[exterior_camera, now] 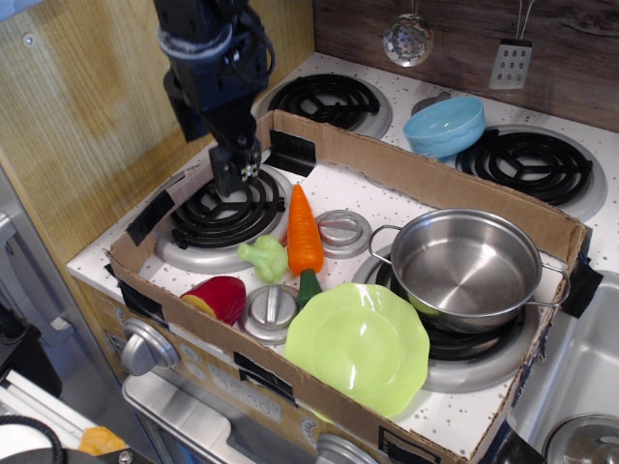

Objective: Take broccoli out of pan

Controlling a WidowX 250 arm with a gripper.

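Note:
The pale lime-green broccoli lies on the white stovetop at the near rim of the front left burner, just left of the orange carrot. The shiny steel pan stands on the front right burner and holds nothing. My gripper hangs above the front left burner, raised well clear of the broccoli, up and to its left. It holds nothing. Its fingers point down and look close together.
A cardboard wall rings the work area. A scalloped lime-green plate lies at the front, a red and yellow toy at front left, silver knobs between burners. A light blue bowl sits behind the cardboard.

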